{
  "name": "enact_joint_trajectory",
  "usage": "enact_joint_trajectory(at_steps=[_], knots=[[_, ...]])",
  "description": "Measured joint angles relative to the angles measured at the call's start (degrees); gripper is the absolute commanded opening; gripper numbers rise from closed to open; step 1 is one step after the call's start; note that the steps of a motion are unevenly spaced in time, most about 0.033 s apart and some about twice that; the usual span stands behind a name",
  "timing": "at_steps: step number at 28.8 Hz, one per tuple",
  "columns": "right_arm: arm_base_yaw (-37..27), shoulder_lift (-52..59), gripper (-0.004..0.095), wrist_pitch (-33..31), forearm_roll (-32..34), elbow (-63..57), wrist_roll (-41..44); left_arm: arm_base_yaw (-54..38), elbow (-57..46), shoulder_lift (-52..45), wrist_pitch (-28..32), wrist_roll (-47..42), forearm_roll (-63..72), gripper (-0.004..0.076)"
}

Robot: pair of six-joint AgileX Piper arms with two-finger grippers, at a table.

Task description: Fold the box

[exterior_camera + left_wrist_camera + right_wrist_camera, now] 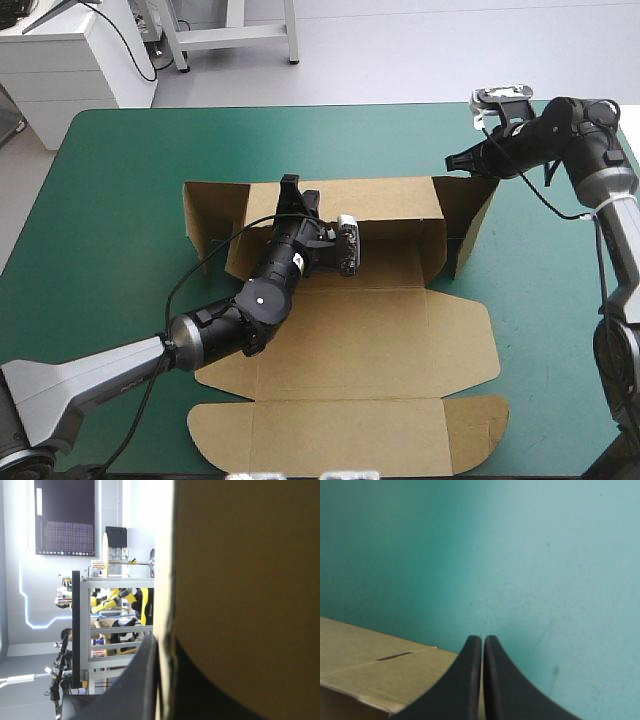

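Left end effector (290,188) was clamped on the box's (370,340) back wall (390,205). The wrist view showed one of the fingers (145,680) tight against the brown board, so it was pinching the sheet. Right end effector (452,162) had its black fingers pressed together with nothing in them. It sat right by the far right flap (465,225); couldn't tell if it was actually touching.

The box sat mid-desk (100,250). Its back wall and both far flaps were standing, and everything else lay flat toward the near edge.

My worries from here:
- Only one pinch held that wall. If the left arm pulled or twisted too hard, the board could slip out or take a crease where no fold line is.
- Nothing pinned the flat part, so the whole sheet could skate across the teal-green cover instead of folding.
- If those closed right tips poked the flap off-centre, it could splay outward rather than tuck in.
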State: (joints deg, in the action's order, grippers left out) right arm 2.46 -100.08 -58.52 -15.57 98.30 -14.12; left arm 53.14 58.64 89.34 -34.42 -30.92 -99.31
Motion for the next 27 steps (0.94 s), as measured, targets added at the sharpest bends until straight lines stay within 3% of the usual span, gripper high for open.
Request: enact_joint_trajectory(at_steps=[7, 12, 17, 22, 27], knots=[[0.0, 0.3, -0.0005, -7.7, 0.6, 0.0, -1.1, 0.0, -0.1, 0.0, -0.4, -1.7, 0.0, -0.0008], [0.0, 2.2, -0.0006, -9.4, 0.3, -1.1, -1.7, 0.1, -0.1, 0.0, -0.4, -2.2, 0.0, -0.0008], [0.0, 6.4, -0.0006, -7.4, -1.8, -7.1, -3.9, 0.1, -0.1, 0.0, -0.6, -1.7, 0.0, -0.0008], [0.0, 11.2, -0.0006, -1.0, -5.0, -16.5, -6.3, 0.1, -0.1, -0.1, -0.8, -1.7, -0.1, -0.0008], [0.0, 13.5, -0.0006, 1.7, -5.3, -19.7, -6.7, 0.2, 0.0, -0.1, -1.7, -5.8, -0.2, -0.0008]])
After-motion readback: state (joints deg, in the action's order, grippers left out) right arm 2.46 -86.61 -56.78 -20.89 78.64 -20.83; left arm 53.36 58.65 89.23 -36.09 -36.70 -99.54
